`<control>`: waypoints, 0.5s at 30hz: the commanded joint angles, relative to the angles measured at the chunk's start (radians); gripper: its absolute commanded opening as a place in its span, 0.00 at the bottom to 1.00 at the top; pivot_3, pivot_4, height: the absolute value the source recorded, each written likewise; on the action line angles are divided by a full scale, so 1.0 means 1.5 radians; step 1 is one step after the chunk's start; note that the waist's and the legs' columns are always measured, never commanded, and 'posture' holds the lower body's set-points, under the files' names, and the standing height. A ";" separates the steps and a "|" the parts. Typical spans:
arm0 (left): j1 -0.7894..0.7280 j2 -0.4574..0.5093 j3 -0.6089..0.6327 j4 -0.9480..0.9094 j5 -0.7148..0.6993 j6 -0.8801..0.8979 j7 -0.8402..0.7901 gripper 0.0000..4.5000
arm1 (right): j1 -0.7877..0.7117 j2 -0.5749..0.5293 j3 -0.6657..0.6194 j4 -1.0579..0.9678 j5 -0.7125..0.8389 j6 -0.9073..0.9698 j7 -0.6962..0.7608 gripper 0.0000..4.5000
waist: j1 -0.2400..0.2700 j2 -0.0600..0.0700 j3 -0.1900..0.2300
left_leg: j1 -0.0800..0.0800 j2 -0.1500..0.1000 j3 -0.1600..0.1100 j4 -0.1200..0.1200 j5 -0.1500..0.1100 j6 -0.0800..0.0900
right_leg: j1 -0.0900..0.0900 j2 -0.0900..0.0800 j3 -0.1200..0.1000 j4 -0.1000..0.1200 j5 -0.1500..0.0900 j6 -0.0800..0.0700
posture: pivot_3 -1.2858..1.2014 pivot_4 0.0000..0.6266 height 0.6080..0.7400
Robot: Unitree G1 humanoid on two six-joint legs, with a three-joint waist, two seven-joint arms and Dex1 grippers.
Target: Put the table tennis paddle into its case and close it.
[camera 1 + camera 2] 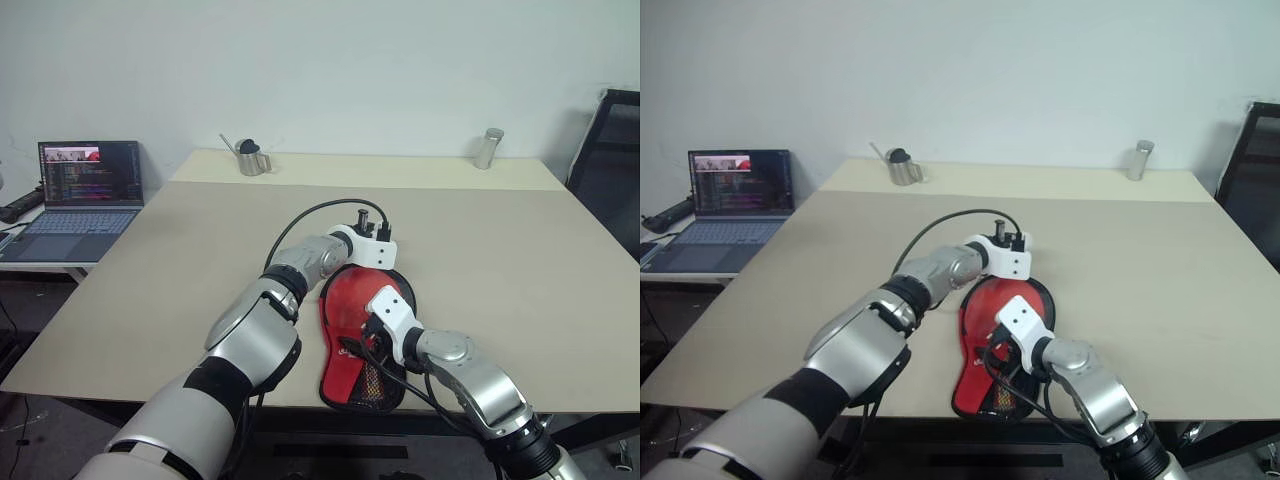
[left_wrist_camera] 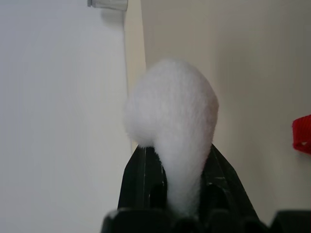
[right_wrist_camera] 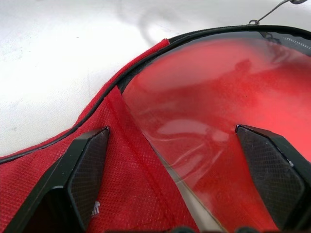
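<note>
Table [image 1: 520, 250]: wide beige top.
Case [image 1: 345, 380]: red, lying open at the near edge.
Paddle [image 3: 218, 121]: red blade inside the open case.
Right gripper [image 3: 184, 165]: fingers spread wide over the blade.
Left gripper [image 2: 177, 170]: clamped on a white fluffy tuft [image 2: 170, 111], just beyond the case.

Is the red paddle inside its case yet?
Yes, at least partly. In the right wrist view the paddle lies under the case's clear plastic window, whose black-trimmed edge is still open. The handle is hidden.
</note>
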 commanded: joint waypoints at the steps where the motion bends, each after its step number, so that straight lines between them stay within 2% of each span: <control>1: -0.047 -0.010 0.005 -0.027 -0.007 0.004 0.014 0.06 | 0.027 0.000 0.027 0.028 -0.003 0.039 0.005 1.00 | 0.000 0.000 0.000 | 0.000 0.000 0.000 0.000 0.000 0.000 | 0.000 0.000 0.000 0.000 0.000 0.000 | 0.52 0.24 1.00; 7: -0.027 -0.027 0.038 -0.024 -0.044 0.026 -0.070 0.06 | 0.031 0.004 0.028 0.023 -0.003 0.041 0.000 1.00 | 0.000 0.000 0.000 | 0.000 0.000 0.000 0.000 0.000 0.000 | 0.000 0.000 0.000 0.000 0.000 0.000 | 0.52 0.24 1.00; 15: -0.004 -0.039 0.058 -0.026 -0.071 0.031 -0.131 0.06 | 0.037 0.008 0.029 0.013 -0.004 0.047 -0.004 1.00 | -0.002 0.000 0.000 | 0.000 0.000 0.000 0.000 0.000 0.000 | 0.000 0.000 0.000 0.000 0.000 0.000 | 0.52 0.24 1.00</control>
